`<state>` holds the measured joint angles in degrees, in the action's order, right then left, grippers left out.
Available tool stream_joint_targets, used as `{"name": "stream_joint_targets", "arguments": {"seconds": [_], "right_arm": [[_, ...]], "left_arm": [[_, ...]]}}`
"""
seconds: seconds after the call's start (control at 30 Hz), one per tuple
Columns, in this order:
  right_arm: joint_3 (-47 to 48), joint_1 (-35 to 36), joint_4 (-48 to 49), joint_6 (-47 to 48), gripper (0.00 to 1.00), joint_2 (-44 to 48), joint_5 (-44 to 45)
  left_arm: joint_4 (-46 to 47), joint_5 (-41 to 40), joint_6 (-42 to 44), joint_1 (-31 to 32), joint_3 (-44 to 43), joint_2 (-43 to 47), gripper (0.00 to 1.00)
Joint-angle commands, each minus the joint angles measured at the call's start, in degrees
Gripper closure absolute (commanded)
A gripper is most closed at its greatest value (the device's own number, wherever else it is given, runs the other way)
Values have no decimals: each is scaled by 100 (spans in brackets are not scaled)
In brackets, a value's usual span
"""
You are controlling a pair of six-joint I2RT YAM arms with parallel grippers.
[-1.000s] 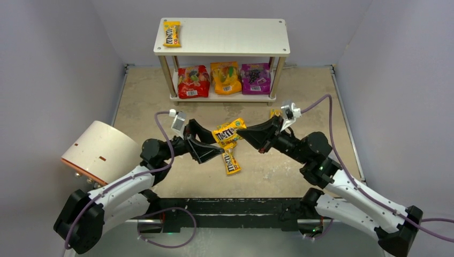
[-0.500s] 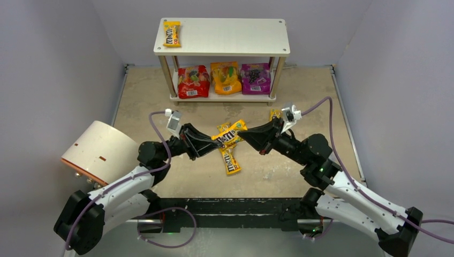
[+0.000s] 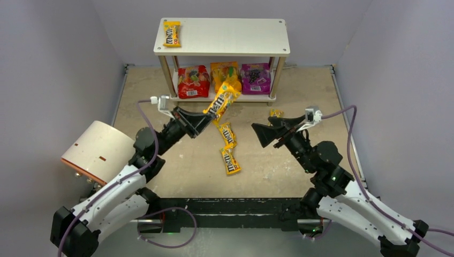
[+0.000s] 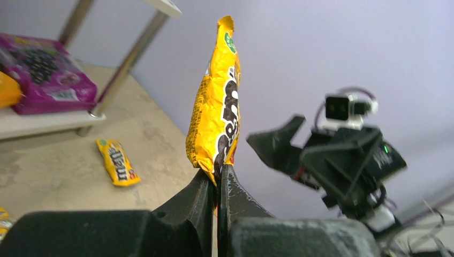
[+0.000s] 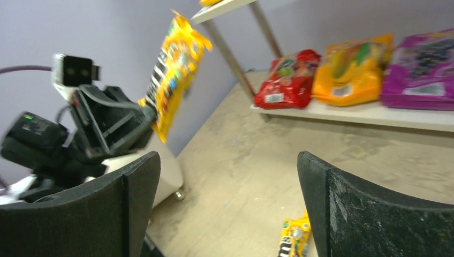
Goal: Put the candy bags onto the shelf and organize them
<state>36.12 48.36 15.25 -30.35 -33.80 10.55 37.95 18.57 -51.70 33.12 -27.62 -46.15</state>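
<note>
So the yellow M&M's packet (image 3: 221, 101) is now up in the air, just in front of the shelf (image 3: 230, 37) and covering part of the orange pouch (image 3: 225, 70) in the top view. The left jaws are clenched on its bottom end, so it sticks up nearly upright. A second ago both arms met over it mid-worktop; since then the right jaws have let go, gaping wide, and backed off to the right. Looks like a clean handover, so I'd guess the next bit is carrying it to the top board, next to the packet at the far-left corner (image 3: 172, 33). The lower tier is already filled by the red pouch (image 3: 193, 81), the orange one and the purple pouch (image 3: 256, 78). Three more packets lie on the worktop: two near the middle (image 3: 227, 134) (image 3: 231, 160) and one by the right post (image 3: 275, 113). The main obstacle is the top board's near edge, which the packet has to clear. The white-and-orange cylinder (image 3: 99, 151) sits well off to the left.
</note>
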Motion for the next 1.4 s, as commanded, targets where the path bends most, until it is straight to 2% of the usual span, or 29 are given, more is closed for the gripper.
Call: {"name": "stream_joint_targets", "arguments": {"seconds": [0.0, 0.1, 0.27, 0.33, 0.47, 0.67, 0.77, 0.83, 0.97, 1.37], "right_arm": [[-187, 10, -435, 244, 1, 440, 1291], [-222, 14, -738, 333, 1, 592, 1476], [-156, 10, -1135, 472, 1, 699, 1569], [-130, 10, -1259, 498, 1, 700, 1648], [-121, 14, -1449, 638, 1, 729, 1805], [-60, 10, -1781, 794, 1, 698, 1925], [-49, 13, -1869, 794, 1, 702, 1925], [-73, 14, -1851, 813, 1, 731, 1926], [-109, 11, -1858, 823, 1, 760, 1919], [-128, 12, -1876, 870, 1, 764, 1910]], "left_arm": [[-1673, -1568, 421, -63, -1614, -594, 100], [-2392, -1666, 429, -412, -2856, -1485, 100], [-2173, -1212, -232, -1346, -4237, -2863, 100], [-2301, -1120, -183, -1460, -4859, -3344, 100], [-3260, -1465, -56, -1489, -6065, -4059, 100], [-3775, -2475, -135, -1493, -6510, -4261, 100], [-4078, -2714, -96, -1510, -6676, -4294, 100], [-4214, -2638, -33, -1546, -6869, -4394, 100], [-5117, -2219, 37, -1637, -7737, -4869, 100], [-5336, -2338, -2, -1730, -8209, -5396, 100]]}}
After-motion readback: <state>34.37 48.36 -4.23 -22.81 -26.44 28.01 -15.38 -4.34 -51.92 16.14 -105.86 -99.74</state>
